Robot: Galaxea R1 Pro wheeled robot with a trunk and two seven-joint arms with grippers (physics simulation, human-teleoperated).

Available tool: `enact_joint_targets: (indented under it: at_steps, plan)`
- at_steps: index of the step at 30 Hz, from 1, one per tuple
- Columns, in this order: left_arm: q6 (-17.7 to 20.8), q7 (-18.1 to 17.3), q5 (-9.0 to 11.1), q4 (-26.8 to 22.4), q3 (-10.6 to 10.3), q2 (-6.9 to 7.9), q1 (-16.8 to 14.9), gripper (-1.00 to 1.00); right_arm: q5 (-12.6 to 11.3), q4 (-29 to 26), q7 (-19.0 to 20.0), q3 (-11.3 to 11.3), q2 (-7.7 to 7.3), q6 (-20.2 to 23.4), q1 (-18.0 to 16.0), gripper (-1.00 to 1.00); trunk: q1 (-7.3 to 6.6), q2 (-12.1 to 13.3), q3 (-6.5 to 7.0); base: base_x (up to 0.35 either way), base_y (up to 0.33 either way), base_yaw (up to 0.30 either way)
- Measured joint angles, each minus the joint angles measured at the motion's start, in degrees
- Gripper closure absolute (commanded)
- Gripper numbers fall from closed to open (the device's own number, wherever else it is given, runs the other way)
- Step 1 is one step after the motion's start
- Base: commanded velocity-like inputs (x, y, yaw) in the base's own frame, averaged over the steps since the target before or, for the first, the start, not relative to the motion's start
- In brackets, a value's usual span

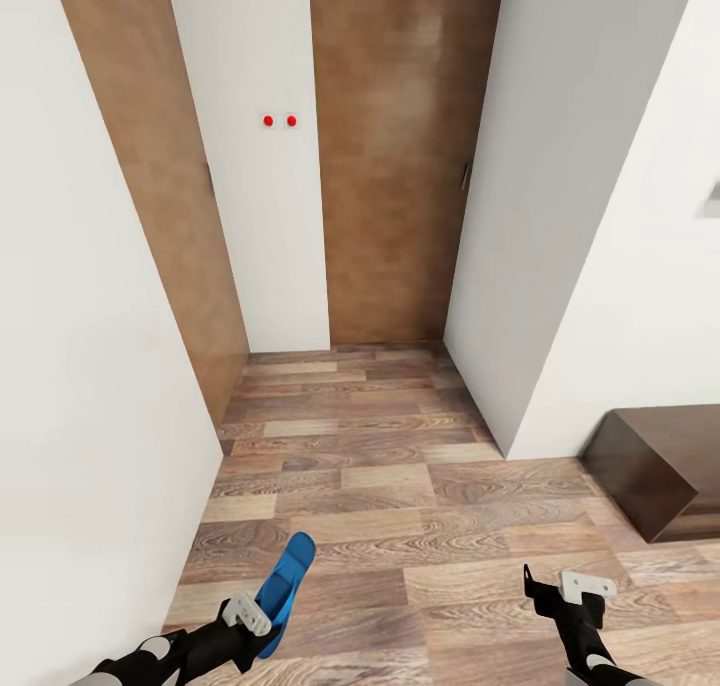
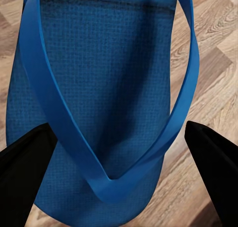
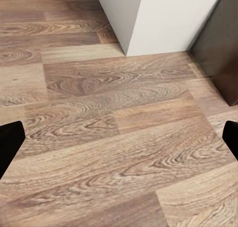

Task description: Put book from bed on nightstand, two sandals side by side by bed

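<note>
— Where's the sandal (image 1: 287, 578)?
— At seven o'clock, pinched in the left gripper (image 1: 262, 628), held above the wood floor (image 1: 400, 486).
— And the right gripper (image 1: 560, 596)?
— Five o'clock — spread wide, holding nothing, dark bench (image 1: 655, 466) at four.

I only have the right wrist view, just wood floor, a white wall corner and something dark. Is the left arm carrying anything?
Observer: Yes. The left end effector holds one bright blue sandal, lifted off the floor.
Operator: Strap side up or sole side?
Observer: In the left wrist view the strap faces the camera, with a finger on either side of the sandal.
Operator: What lies ahead of the robot?
Observer: A narrow passage ending in a brown wooden door beside a white panel bearing two red dots.
Operator: And that dark thing?
Observer: In the head view it is a low dark brown piece of furniture against the wall on the robot's right.
</note>
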Motion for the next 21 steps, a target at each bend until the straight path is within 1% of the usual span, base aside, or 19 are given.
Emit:
enact_joint_targets:
  at_steps: [8, 14, 21]
  plan:
    - [0.0, 0.0, -0.1, 0.0, 0.0, -0.02, 0.0, 1.0, 0.0, 0.0, 0.1, 0.0, 0.06, 0.0, 0.0, -1.0, 0.0, 0.0, 0.0, 0.0, 0.0, 0.0]
    - [0.0, 0.0, 0.0, 0.0, 0.0, -0.02, 0.0, 1.0, 0.0, 0.0, 0.1, 0.0, 0.07, 0.0, 0.0, -1.0, -1.31, 2.4, 1.07, 0.0, 0.0, 0.0]
    - [0.0, 0.0, -0.1, 0.0, 0.0, -0.03, 0.0, 1.0, 0.0, 0.0, 0.1, 0.0, 0.07, 0.2, 0.0, -1.0, -1.32, 2.4, 1.08, 0.0, 0.0, 0.0]
